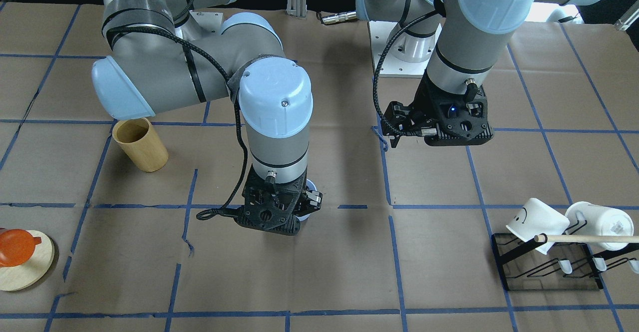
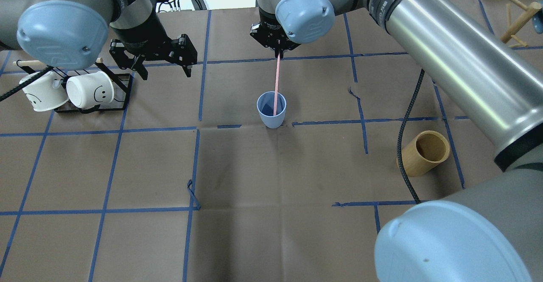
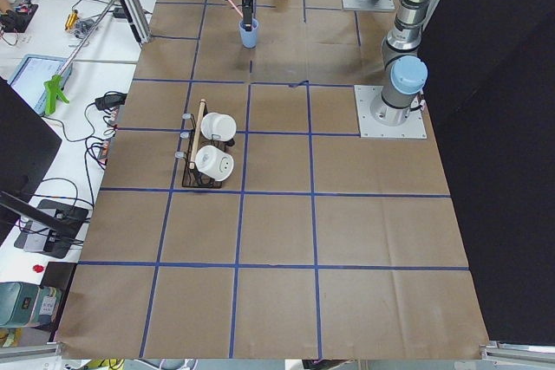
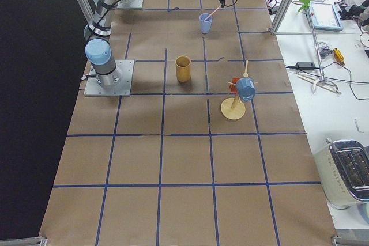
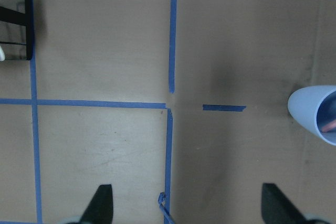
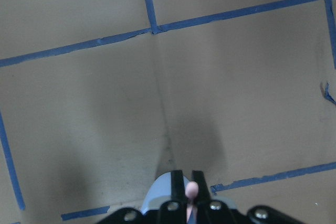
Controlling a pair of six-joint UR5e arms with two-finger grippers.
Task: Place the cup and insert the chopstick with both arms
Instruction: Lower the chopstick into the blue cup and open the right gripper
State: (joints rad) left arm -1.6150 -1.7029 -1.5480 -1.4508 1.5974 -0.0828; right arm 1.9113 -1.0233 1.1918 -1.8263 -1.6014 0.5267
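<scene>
Grey arms (image 1: 169,80), pale-blue caps (image 1: 275,97), black claws (image 2: 165,75) (image 2: 278,55), seemingly braided cable (image 1: 209,60)

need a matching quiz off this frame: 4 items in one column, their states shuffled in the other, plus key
Column 1
1. pink chopstick
2. left gripper
3. wooden cup
4. white mugs

Column 2
a. on the black rack
b. open, holding nothing
c. upright, empty
d. lower end inside the blue cup, top held by the right gripper

Pairs: 1-d, 2-b, 3-c, 4-a

No words are legible; smiley faces mark one white cup (image 2: 89,90) and the other white cup (image 2: 42,94).
</scene>
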